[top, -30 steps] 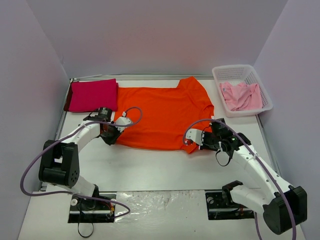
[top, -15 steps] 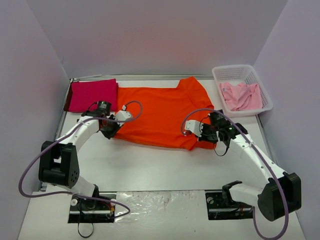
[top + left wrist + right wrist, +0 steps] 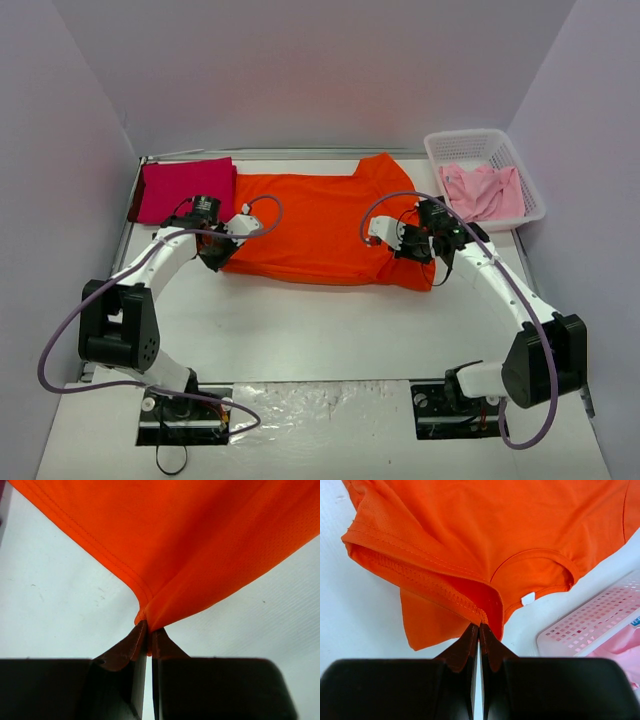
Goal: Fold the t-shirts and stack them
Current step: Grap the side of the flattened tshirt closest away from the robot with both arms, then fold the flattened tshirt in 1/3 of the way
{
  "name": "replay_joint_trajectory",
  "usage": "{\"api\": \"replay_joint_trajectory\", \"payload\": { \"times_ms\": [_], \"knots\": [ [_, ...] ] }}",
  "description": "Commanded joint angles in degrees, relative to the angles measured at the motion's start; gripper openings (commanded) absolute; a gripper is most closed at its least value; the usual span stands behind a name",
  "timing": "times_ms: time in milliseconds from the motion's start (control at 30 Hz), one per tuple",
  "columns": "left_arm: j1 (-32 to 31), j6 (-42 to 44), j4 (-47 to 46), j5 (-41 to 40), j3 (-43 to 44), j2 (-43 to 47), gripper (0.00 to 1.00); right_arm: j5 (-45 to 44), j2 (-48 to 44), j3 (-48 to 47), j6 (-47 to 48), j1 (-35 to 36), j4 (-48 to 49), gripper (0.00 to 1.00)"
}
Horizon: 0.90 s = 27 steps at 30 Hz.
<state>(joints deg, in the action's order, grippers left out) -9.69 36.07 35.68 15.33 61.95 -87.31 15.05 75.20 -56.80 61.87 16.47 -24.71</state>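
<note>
Pincer left [image 3: 148, 631], pincer right [image 3: 479, 628] clamp stitched hems, mesh-knit orange t-shirt [image 3: 320, 220].

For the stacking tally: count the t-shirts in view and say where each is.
3. The bright orange cloth t-shirt lies mid-table; the folded magenta-red t-shirt, far left corner; the crumpled pale pink t-shirt, in the white plastic lattice basket, which may hide more.
</note>
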Motion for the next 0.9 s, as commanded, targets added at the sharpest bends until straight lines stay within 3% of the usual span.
{"api": "replay_joint_trajectory", "payload": {
  "times_ms": [0, 867],
  "knots": [
    [0.6, 1.4, 0.2, -1.3, 3.4, -0.8, 0.02, 1.1, 2.7, -3.4, 0.8, -0.5, 0.4, 0.00],
    [1.1, 2.4, -0.5, -3.1, 15.1, -17.3, 0.03, 1.7, 21.3, -14.4, 2.6, -2.5, 3.0, 0.00]
  ]
}}
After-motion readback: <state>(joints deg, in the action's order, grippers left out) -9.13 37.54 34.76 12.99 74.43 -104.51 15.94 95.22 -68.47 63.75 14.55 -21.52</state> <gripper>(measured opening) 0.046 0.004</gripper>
